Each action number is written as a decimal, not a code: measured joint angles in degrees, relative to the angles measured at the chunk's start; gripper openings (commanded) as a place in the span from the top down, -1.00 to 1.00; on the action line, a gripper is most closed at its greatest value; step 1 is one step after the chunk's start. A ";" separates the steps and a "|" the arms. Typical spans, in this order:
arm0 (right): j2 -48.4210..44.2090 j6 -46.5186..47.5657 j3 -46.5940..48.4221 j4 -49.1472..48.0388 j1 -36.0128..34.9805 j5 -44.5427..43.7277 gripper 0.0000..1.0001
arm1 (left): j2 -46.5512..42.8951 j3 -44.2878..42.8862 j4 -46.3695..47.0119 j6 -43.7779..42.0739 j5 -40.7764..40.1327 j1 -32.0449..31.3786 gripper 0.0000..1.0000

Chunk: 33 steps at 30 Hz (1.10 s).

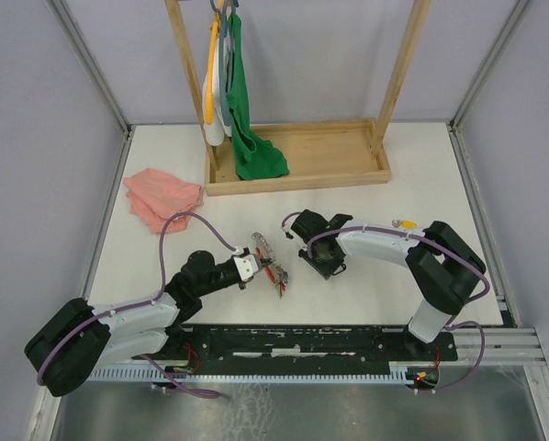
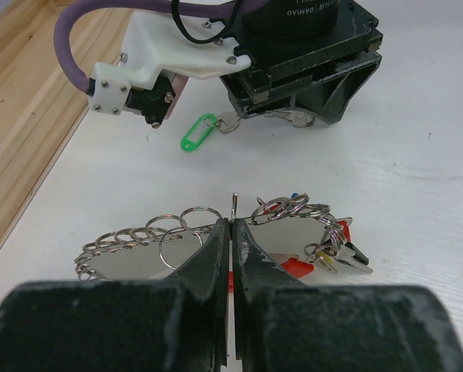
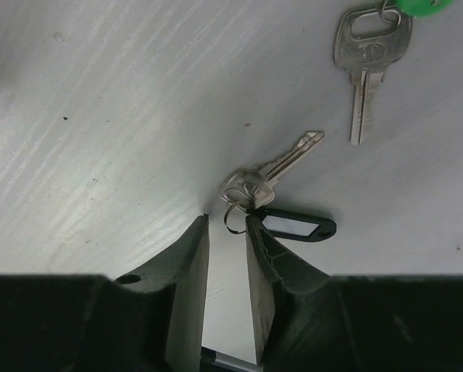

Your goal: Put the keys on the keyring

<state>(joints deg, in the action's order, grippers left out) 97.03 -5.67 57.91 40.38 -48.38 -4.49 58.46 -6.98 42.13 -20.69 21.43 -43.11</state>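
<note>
left gripper [image 2: 231, 229] pinching keyring [image 2: 292, 209] | right gripper [image 3: 226, 225] narrowly spread (astride black-tagged key [image 3: 272, 171] ring)

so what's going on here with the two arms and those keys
The left gripper is shut on the keyring, which already carries a bunch of rings and tagged keys. The right gripper is down at the table over the black-tagged key, jaws apart on either side of its small ring, not yet clamped. The green-tagged key lies loose beside it. Neither of these two keys is on the keyring yet.
</note>
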 measured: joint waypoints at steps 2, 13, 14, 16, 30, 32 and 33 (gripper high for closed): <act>0.24 -0.02 0.09 -0.04 0.00 -0.59 0.43 | -0.02 0.00 0.00 0.00 0.00 0.00 0.95; 0.37 -0.61 0.42 -0.44 0.02 -4.85 0.90 | -0.02 0.00 0.00 0.02 0.00 0.00 0.95; 0.33 -0.98 0.52 -0.39 0.09 -5.09 0.96 | -0.02 0.00 0.00 0.00 0.00 0.00 0.95; 0.09 -1.84 0.94 0.20 0.48 -5.38 0.99 | -0.09 0.00 0.00 0.00 0.00 0.00 0.95; -9.03 -20.92 5.01 7.89 17.31 -17.55 0.99 | -0.81 0.00 -0.02 0.02 0.00 0.00 0.95; -9.20 -24.79 4.90 8.24 17.18 -19.26 0.99 | -0.85 0.00 -0.04 0.02 0.00 0.00 0.95; -9.38 -26.69 4.48 7.87 17.11 -19.69 0.99 | -0.87 0.00 -0.04 0.02 0.00 0.00 0.95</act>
<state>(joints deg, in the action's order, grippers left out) 87.66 -32.36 62.39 48.25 -31.27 -24.18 57.58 -6.98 42.09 -20.67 21.43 -43.11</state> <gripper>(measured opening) 0.009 0.044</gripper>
